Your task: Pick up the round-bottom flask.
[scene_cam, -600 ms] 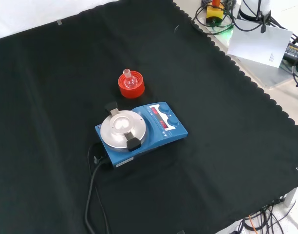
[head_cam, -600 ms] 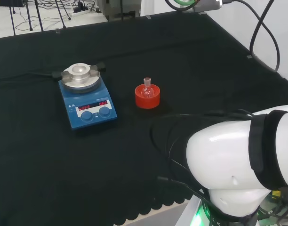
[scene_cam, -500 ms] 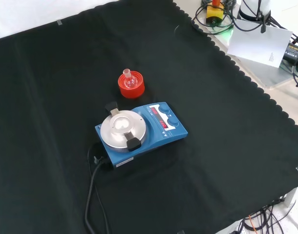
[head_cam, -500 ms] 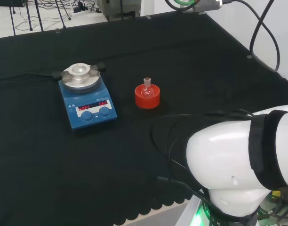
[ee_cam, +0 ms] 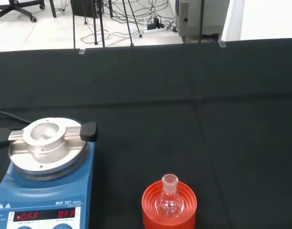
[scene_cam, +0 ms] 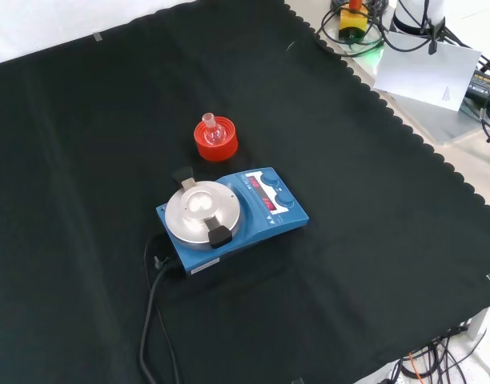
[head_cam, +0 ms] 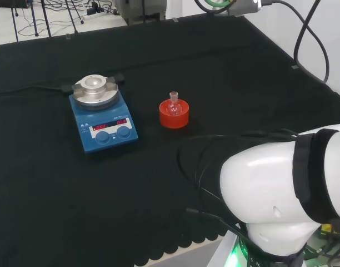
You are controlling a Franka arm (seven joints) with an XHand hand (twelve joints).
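Head view puts the round-bottom flask [head_cam: 173, 103] upright in a red ribbed stand [head_cam: 174, 114] at frame centre, right of the blue hotplate stirrer [head_cam: 102, 114]. I cannot tell the hand's state.

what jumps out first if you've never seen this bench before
Against the black cloth, the red ribbed stand catches the eye first, with a small clear round-bottom flask sitting upright in it, neck up. Next to it is a blue hotplate stirrer with a round metal top and lit red displays; in the head view it is to the stand's left. The arm's big white link dominates the head view's lower right.
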